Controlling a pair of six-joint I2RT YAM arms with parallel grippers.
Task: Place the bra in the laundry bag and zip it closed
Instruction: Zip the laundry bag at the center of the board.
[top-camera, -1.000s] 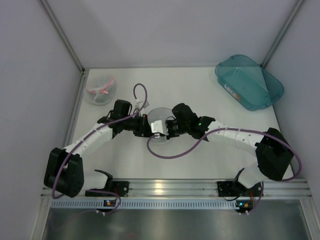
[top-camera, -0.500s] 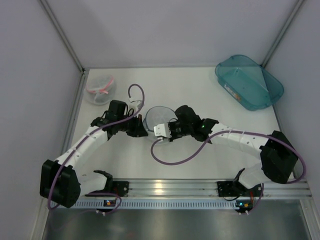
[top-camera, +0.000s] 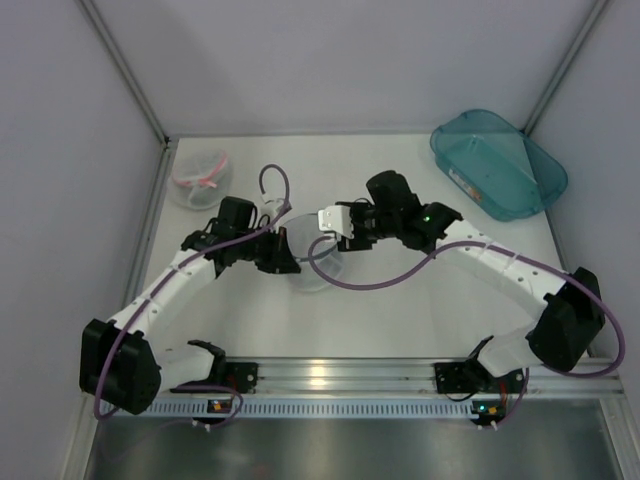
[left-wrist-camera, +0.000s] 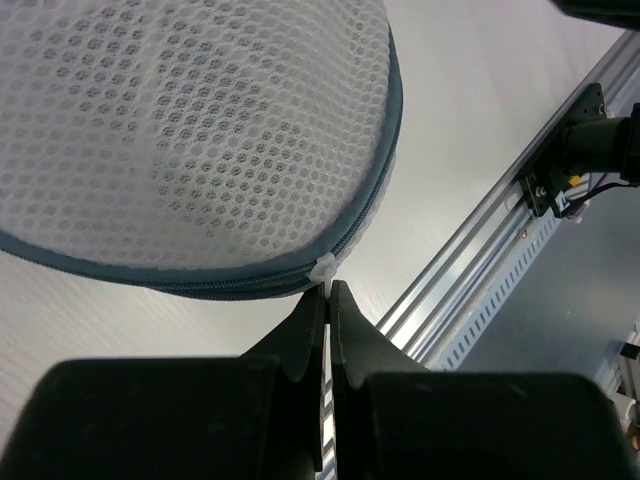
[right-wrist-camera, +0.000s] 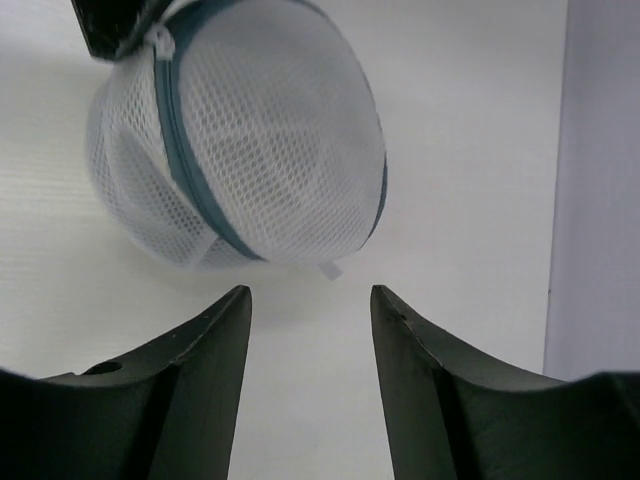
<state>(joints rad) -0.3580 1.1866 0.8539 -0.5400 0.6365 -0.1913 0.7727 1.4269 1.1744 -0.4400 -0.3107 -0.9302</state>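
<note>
Left wrist view gives you the left gripper (left-wrist-camera: 328, 290) pinched tight on the small white fabric tab (left-wrist-camera: 322, 268) at the rim of the laundry bag (left-wrist-camera: 190, 140), whose zip runs closed along the stretch you can see. Right wrist view shows the right gripper (right-wrist-camera: 310, 295) with its jaws standing apart around nothing, the domed mesh bag resting on the white table (top-camera: 400, 320) just beyond its fingertips. You cannot make out the bra through the mesh from any view.
</note>
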